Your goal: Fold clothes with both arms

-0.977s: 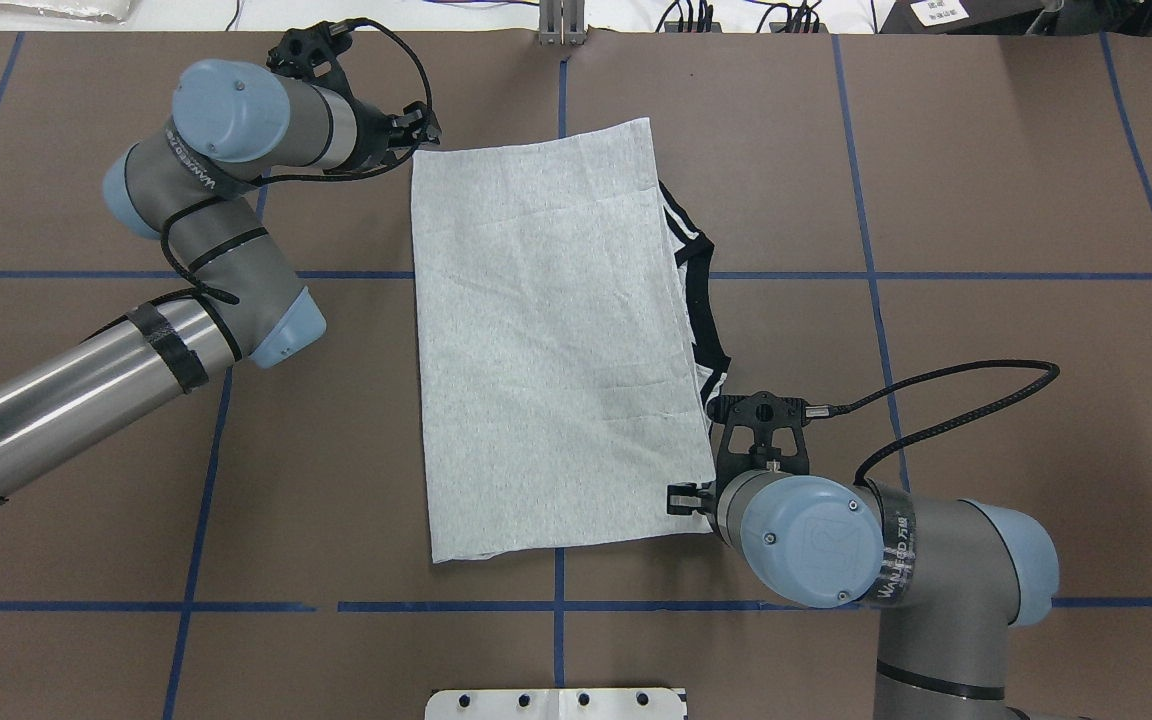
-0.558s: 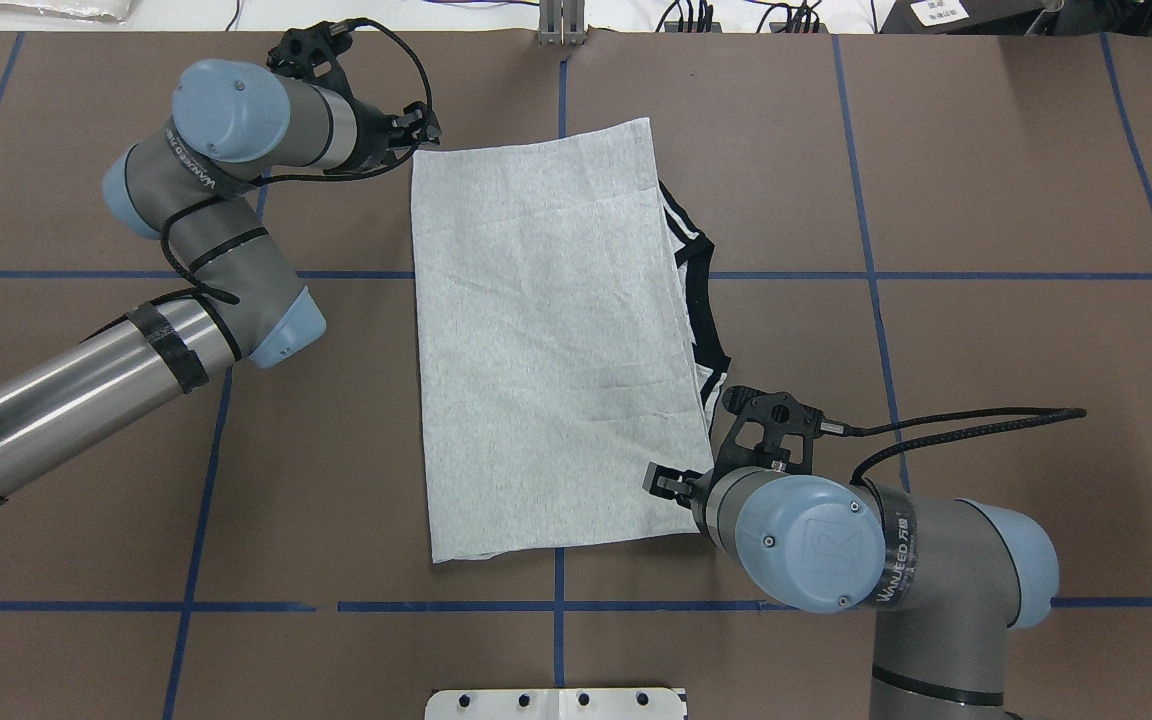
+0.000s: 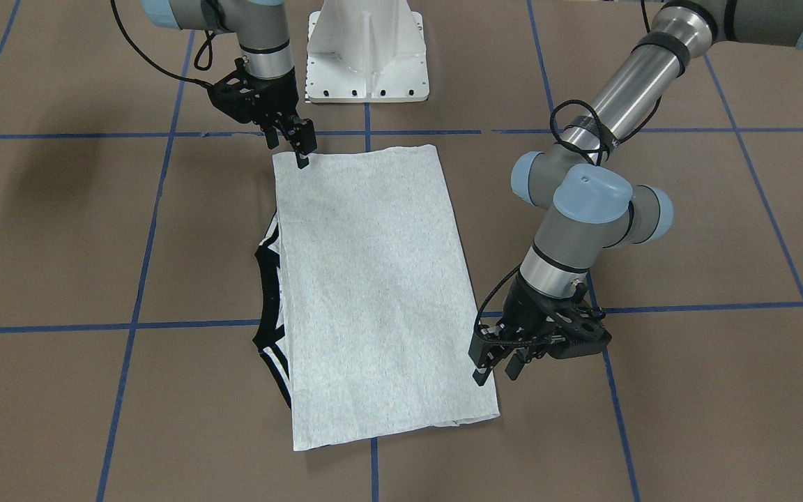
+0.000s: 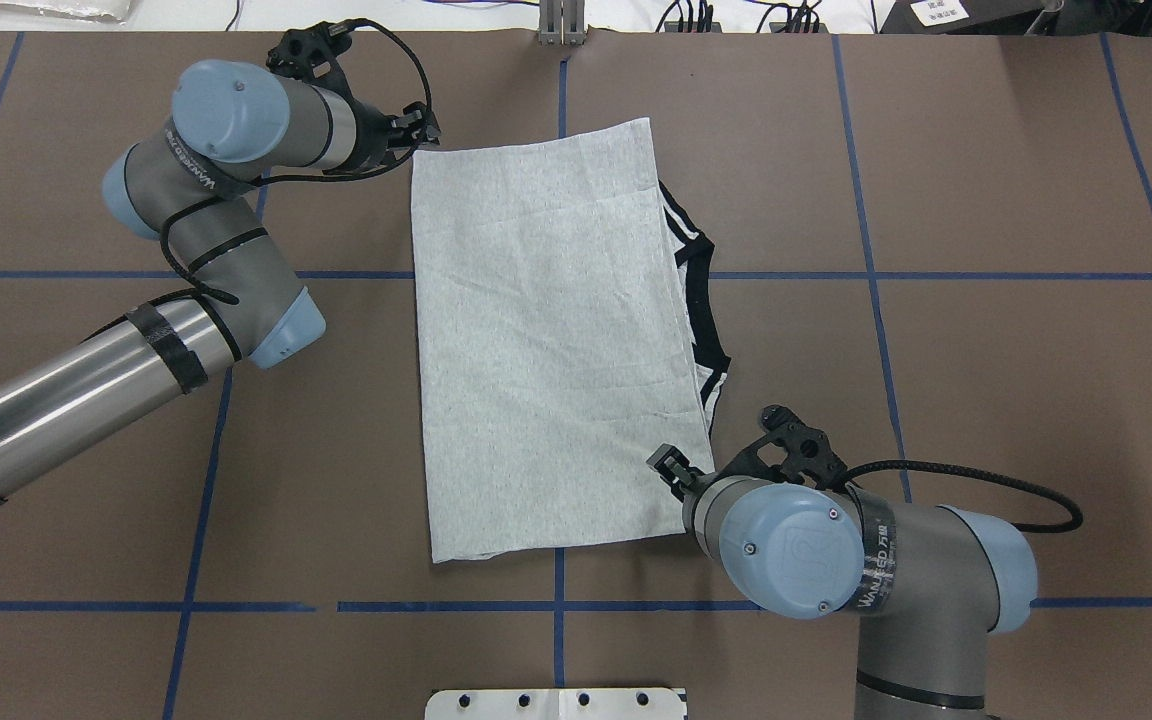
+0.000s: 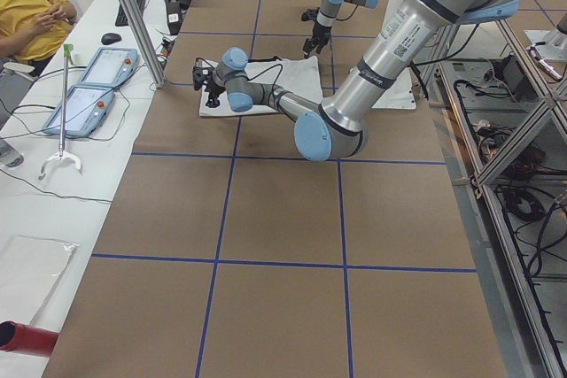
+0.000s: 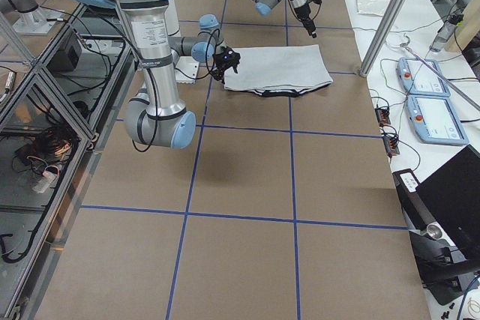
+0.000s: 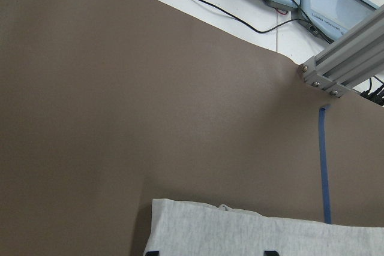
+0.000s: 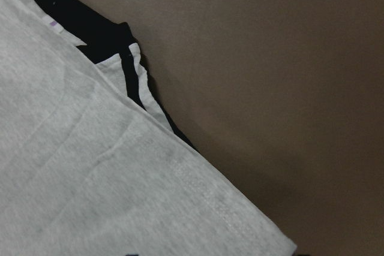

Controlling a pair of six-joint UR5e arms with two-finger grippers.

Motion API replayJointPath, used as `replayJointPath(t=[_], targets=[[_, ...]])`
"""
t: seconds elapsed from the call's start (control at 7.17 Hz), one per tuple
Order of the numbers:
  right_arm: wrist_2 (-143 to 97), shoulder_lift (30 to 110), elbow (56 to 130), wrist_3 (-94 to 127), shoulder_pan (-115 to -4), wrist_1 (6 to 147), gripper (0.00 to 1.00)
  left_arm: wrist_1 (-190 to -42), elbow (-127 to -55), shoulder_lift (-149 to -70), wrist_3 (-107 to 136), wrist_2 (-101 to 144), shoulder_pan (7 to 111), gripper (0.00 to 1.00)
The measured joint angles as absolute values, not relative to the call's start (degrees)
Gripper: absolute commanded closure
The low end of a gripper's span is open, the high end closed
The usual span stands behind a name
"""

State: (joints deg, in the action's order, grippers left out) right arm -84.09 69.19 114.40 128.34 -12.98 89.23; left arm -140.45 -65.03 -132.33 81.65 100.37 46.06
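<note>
Jaws of the left arm [image 4: 226, 250] stand parted, its two black fingers apart with nothing gripped between them. The wrist view shows them on either side of the far left corner of the one light heather-grey T-shirt [image 4: 546, 350]. The tips hang clear of the cloth. Jaws of the right arm [image 4: 796, 545] are likewise spread and hold nothing, poised over the near right corner of the shirt, just inside its edge. The shirt lies folded into a single long rectangle, plain side up, flat in the middle of the brown worktop [image 4: 986, 200]. Its long sides run away from the robot. Along its right long side a curve of black collar [image 4: 711, 310] pokes out from under the top layer, with black-and-white striped trim [image 4: 676, 215] just beyond it. Both parts rest on the worktop. The two grey tubular arms, with light-blue joint caps, come in from opposite sides and sit at diagonally opposite corners of the cloth. Blue tape lines [image 4: 866, 200] divide the worktop into a grid, and the shirt lies across one crossing. A white metal pedestal [image 3: 366, 49] stands at the robot's edge, between the arms. On the white bench past the far edge lie two light-blue control pendants [image 5: 108, 64], and one person in a yellow top [image 5: 27, 6] sits near them.
</note>
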Motion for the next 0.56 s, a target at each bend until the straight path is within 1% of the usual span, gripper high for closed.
replayJointPath(t=[0.28,0.56], targets=[[-84.03,67.77,112.25,133.62,-12.6,89.23,0.03,-140.35,-66.91,-131.42,81.67,100.54,45.98,0.31],[-83.83,66.26,110.91,135.35,-12.66,89.29,0.03,-139.64,-74.95,-126.43,84.66,102.79,45.46,0.31]])
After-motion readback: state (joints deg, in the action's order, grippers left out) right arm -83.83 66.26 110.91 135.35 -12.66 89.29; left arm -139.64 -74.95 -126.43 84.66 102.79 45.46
